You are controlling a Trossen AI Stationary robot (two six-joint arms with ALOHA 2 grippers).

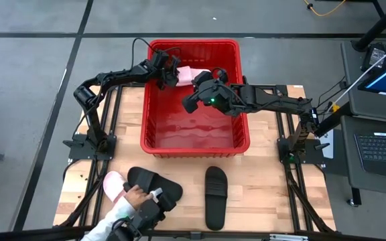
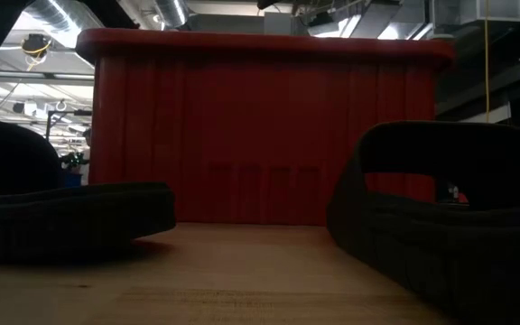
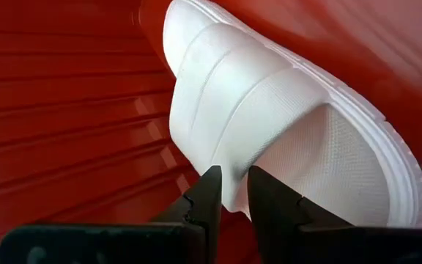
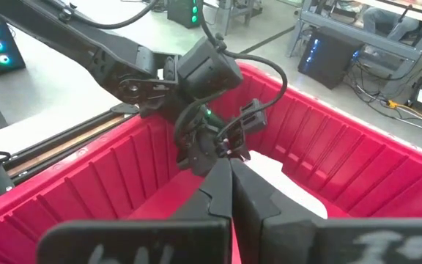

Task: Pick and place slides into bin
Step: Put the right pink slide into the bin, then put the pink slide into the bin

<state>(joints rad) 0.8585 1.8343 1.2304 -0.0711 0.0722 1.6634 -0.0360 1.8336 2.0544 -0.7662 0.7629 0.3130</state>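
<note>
The red bin (image 1: 196, 137) stands mid-table and fills the low view (image 2: 264, 126). My left gripper (image 1: 177, 75) is over the bin's far left part, closing on a pale pink slide (image 1: 187, 75), which also shows in the left wrist view (image 3: 269, 125). My right gripper (image 1: 200, 80) is shut just to the right of that slide, inside the bin's outline. A second pink slide (image 1: 114, 184) and a black slide (image 1: 154, 184) lie at the near left. Another black slide (image 1: 216, 196) lies flat on its sole near the front edge. My left gripper has the edge of the pink slide's wide strap (image 3: 234, 183) between its two fingers. The fingers slant down into the bin from the table's left. The slide lies below them near the bin's far wall, sole toward the bin's floor. My right gripper's shut fingers (image 4: 229, 183) lie right beside the slide (image 4: 299, 194); I cannot tell whether they touch it.
A person's hand (image 1: 134, 195) rests on the slides at the near left, above a dark device (image 1: 143, 215). In the low view black slides sit at left (image 2: 70, 217) and right (image 2: 450, 226) in front of the bin. Bare wood shows right of the bin.
</note>
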